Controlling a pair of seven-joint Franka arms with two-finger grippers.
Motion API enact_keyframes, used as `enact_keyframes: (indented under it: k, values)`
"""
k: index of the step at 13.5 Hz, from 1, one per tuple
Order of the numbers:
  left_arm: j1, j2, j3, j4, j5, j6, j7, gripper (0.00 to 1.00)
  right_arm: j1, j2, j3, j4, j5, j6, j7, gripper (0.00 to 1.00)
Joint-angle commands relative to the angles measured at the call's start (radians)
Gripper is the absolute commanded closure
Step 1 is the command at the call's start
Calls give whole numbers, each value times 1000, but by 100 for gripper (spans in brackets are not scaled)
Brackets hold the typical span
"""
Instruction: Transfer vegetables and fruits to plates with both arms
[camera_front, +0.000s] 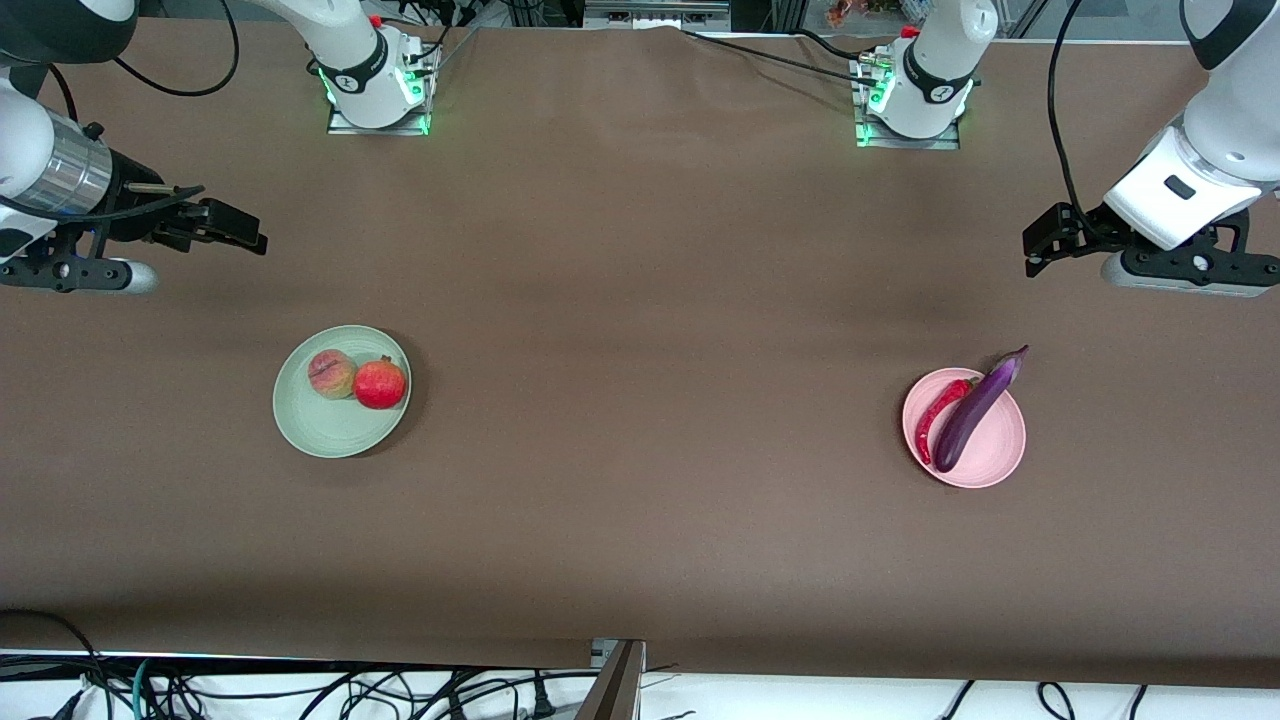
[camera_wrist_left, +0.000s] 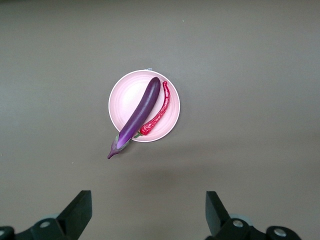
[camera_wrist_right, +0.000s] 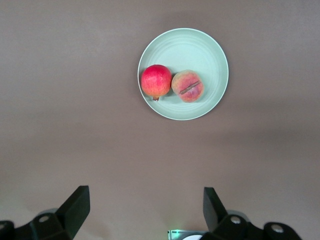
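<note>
A pale green plate toward the right arm's end holds two fruits side by side: a yellowish-pink peach and a bright red one. A pink plate toward the left arm's end carries the purple eggplant, its stem past the rim, and the red chili alongside. My right gripper hangs open and empty over bare table, apart from the green plate. My left gripper is likewise open and empty over bare table, away from the pink plate.
Brown table surface stretches between the two plates. The arm bases stand at the edge farthest from the front camera. Cables lie past the table's near edge.
</note>
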Motion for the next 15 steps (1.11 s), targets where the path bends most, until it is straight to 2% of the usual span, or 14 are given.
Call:
enact_keyframes:
  k: [1, 2, 5, 15]
  values:
    - [-1, -11, -2, -1, -15, -10, 16, 0, -124, -44, 144, -22, -68, 9, 4, 0]
    - [-1, -11, -3, -1, -15, -10, 16, 0, -124, -38, 146, -11, -92, 0, -1, 0]
    - [-1, -11, -5, -1, -15, -10, 14, 0, -130, -3, 138, 35, -92, -1, -109, 0]
    - [-1, -11, -6, -1, -15, -10, 14, 0, -122, -4, 141, 46, -96, -26, -102, 0]
